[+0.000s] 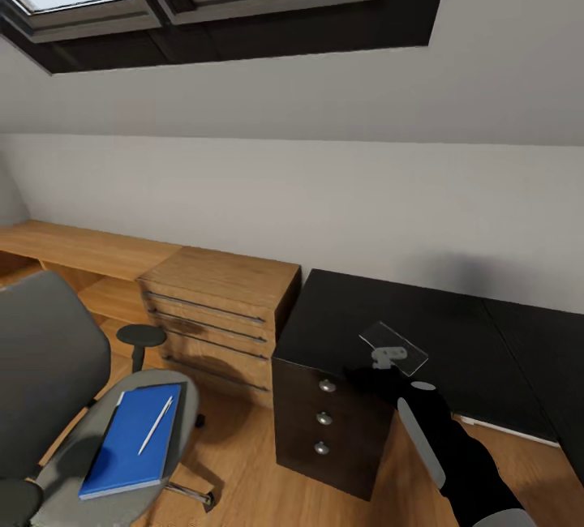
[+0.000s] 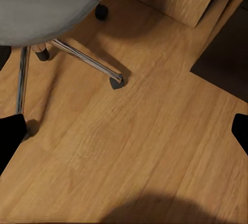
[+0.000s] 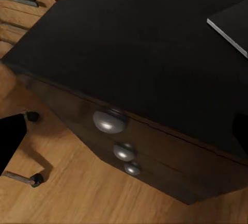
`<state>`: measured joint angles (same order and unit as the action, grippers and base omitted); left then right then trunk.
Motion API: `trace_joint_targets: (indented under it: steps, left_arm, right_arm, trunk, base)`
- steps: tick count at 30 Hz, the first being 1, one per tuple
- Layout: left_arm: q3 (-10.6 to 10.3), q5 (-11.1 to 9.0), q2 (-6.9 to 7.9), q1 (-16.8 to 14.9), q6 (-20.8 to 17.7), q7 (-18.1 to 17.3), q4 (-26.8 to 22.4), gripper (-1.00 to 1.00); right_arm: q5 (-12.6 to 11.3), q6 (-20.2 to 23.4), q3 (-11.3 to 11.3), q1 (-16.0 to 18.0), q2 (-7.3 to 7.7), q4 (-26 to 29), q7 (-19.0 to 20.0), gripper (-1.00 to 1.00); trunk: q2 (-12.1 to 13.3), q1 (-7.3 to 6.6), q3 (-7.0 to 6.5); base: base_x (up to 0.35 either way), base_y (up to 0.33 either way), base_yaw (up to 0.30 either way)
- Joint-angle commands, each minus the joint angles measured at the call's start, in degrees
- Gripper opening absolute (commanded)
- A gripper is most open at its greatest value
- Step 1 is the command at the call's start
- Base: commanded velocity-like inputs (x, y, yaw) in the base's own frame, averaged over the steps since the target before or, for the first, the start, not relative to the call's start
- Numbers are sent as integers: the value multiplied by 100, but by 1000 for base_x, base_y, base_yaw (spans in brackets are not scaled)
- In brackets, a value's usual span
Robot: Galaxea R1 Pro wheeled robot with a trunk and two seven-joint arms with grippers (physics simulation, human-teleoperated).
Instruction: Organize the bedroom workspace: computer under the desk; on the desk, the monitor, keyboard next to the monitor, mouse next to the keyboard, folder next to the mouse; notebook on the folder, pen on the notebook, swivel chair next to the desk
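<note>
At the far left of the head view the swivel chair (image 1: 49, 365) stands on the wooden floor (image 2: 155, 146), apart from the worktop. On its grey seat lies the blue folder (image 1: 134, 439), with the white pen (image 1: 155, 425) resting on top of it. Behind the chair sits a light-wood dresser (image 1: 219, 300), a narrow gap away from the glossy black worktop (image 1: 389, 324) on its right, whose three drawers carry round silver knobs (image 3: 109, 121). The right arm (image 1: 454, 454) reaches over the worktop's front edge. The left claw (image 2: 124, 131) hangs above bare floor, fingertips (image 2: 10, 136) apart. The right claw (image 3: 126, 131) is also spread
</note>
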<state>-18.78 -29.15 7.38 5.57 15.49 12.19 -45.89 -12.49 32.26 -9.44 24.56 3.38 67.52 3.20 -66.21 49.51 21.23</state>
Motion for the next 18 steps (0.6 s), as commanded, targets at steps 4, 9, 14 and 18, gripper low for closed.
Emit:
trace_joint_targets:
  steps: [4,9,14,18]
  left_arm:
    - [-43,-46,9,-3,25,47,-7,100]
    - [-39,-46,9,-3,25,47,-7,100]
    - [-38,-46,9,-3,25,49,-7,100]
    - [-38,-46,9,-3,25,47,-7,100]
  right_arm:
    - [-8,27,-5,-1,4,7,5,100]
    - [-8,26,-5,-7,4,-4,9,100]
    - [-4,26,-5,-11,4,-1,8,100]
    - [-1,26,-8,-12,4,-4,7,100]
  trunk:
    - [-4,1,5]
    - [-4,1,5]
    - [-4,1,5]
    - [-4,1,10]
  base:
    - [0,0,271]
    - [0,0,272]
    - [0,0,272]
    - [0,0,268]
